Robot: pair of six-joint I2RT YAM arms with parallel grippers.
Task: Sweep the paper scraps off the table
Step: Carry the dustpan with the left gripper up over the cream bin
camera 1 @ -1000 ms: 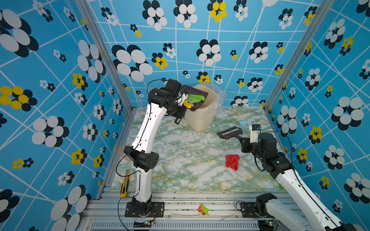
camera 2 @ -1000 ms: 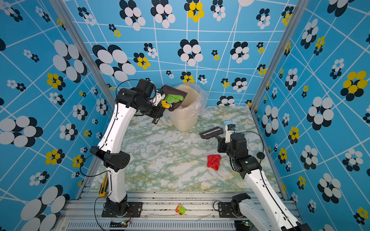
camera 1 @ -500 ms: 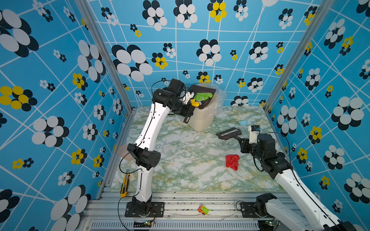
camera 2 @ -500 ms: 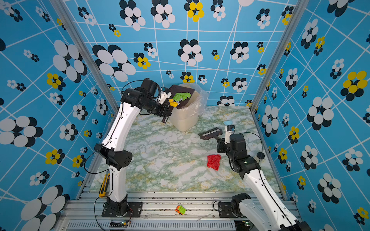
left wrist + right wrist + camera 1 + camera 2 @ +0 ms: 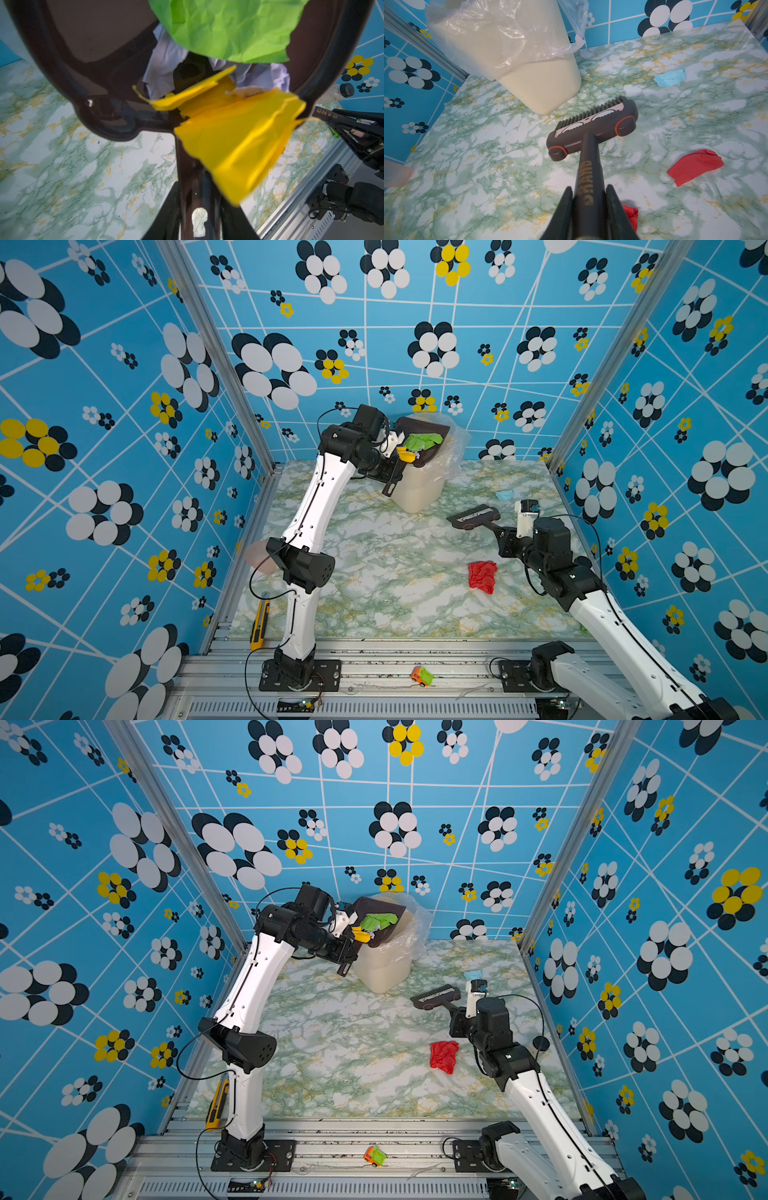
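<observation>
My left gripper (image 5: pixel 387 472) is shut on the handle of a dark brown dustpan (image 5: pixel 434 433), raised over the rim of the cream bin (image 5: pixel 415 493). In the pan lie green (image 5: pixel 228 27), lavender (image 5: pixel 164 62) and yellow (image 5: pixel 239 145) paper scraps; the yellow one hangs over the handle end. My right gripper (image 5: pixel 589 199) is shut on the handle of a grey brush (image 5: pixel 593 124) held low over the marble table (image 5: pixel 374 580). A red scrap (image 5: pixel 482 576) lies just left of that arm. A light blue scrap (image 5: pixel 505 494) lies behind the brush.
The bin, lined with a clear plastic bag (image 5: pixel 512 31), stands at the back middle. A yellow utility knife (image 5: pixel 259 620) lies at the front left edge. A small orange-green toy car (image 5: pixel 420 676) sits on the front rail. Patterned walls close three sides.
My left arm has carried the loaded dustpan a little further to the right over the bin's rim. The right arm and brush have hardly moved.
</observation>
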